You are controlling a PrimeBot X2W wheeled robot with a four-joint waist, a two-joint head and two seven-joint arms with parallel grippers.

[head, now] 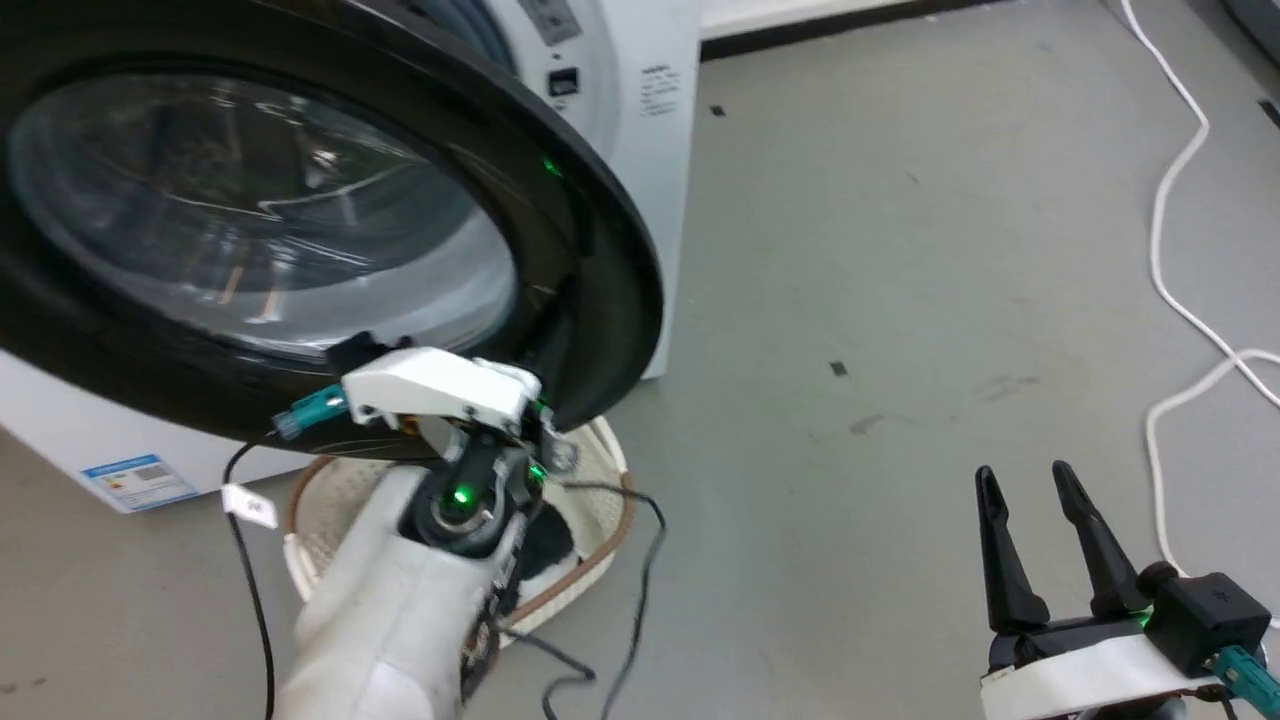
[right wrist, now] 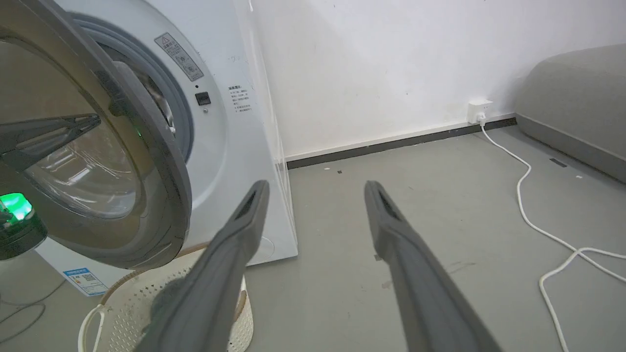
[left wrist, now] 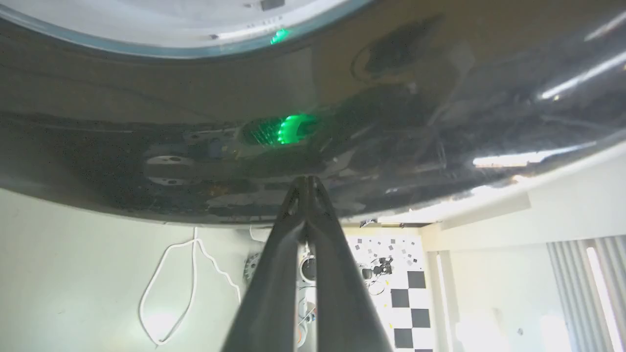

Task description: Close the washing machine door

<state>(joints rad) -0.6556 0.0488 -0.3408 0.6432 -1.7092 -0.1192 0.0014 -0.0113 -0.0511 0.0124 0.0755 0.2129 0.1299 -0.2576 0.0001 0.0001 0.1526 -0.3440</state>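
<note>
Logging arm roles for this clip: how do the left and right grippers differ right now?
The left gripper is shut, its tips against the black rim of the washing machine door; the right gripper is open, touching nothing. The left is at the door's lower edge; the right stands apart over the floor. Both have two long dark fingers.

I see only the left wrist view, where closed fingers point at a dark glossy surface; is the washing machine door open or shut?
Observer: Open; the right wrist view shows the washing machine door swung clear of the washing machine.
Operator: Thanks, and where is the right gripper?
Observer: The right gripper is open, apart from the door, above the floor.
Operator: Anything beneath the door?
Observer: A cream basket stands under its lower edge.
</note>
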